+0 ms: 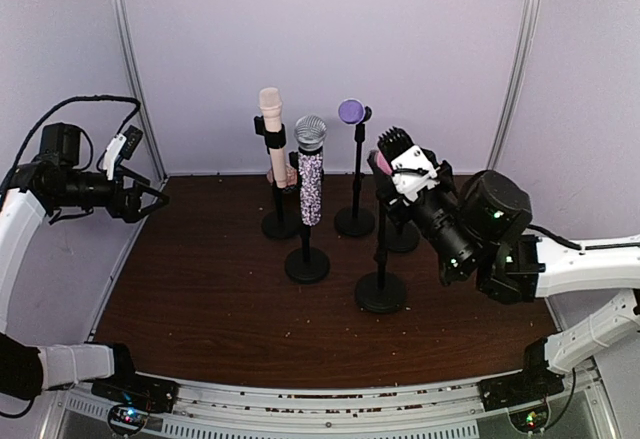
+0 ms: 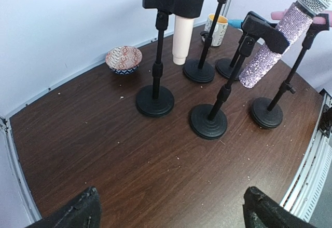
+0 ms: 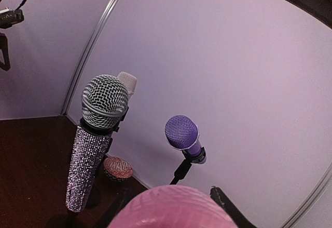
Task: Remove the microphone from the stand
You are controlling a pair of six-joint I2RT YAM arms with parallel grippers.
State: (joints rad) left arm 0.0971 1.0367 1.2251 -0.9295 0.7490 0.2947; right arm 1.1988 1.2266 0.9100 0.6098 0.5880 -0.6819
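A pink microphone [image 1: 379,165] sits at the top of the nearest black stand [image 1: 381,259]. My right gripper [image 1: 390,156] is closed around it. In the right wrist view its pink head [image 3: 174,207] fills the bottom edge, with a black finger [image 3: 224,203] on each side of it. I cannot tell whether the stand's clip still holds it. My left gripper [image 1: 152,199] is open and empty, raised at the far left, away from the stands. In its wrist view the gripper [image 2: 171,212] hangs over bare wood.
Three other stands hold a cream microphone [image 1: 271,124], a glittery silver one [image 1: 310,174] and a purple one [image 1: 350,111]. Another stand base [image 1: 402,237] lies behind the right gripper. A patterned bowl [image 2: 123,59] and a mug [image 2: 217,28] stand at the back wall.
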